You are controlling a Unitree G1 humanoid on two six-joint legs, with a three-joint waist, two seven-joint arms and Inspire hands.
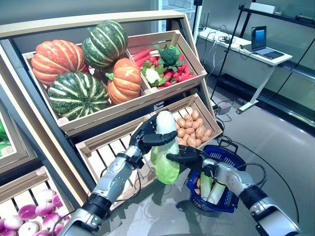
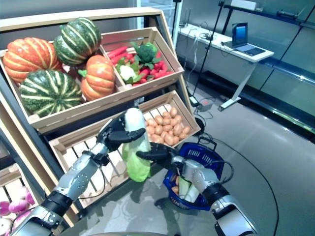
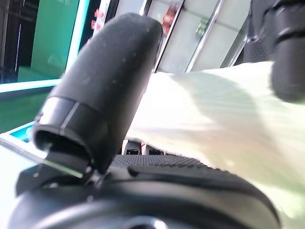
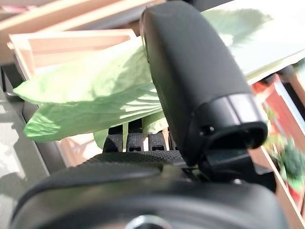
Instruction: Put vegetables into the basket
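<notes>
Left hand (image 1: 147,135) clamped on white stalk end of napa cabbage (image 1: 165,152), fingers and thumb curled round it. Cabbage hanging upright, long axis vertical, leafy end down, just left of blue basket (image 1: 230,158). Right hand (image 1: 189,158) curled round leaves at cabbage's right side, nearer basket. Leeks already in basket; potato crate (image 1: 193,127) behind.

A white desk (image 1: 248,49) stands at the back right; an open laptop (image 1: 262,42) sits on its right-hand end; grey floor (image 1: 275,132) lies below.
</notes>
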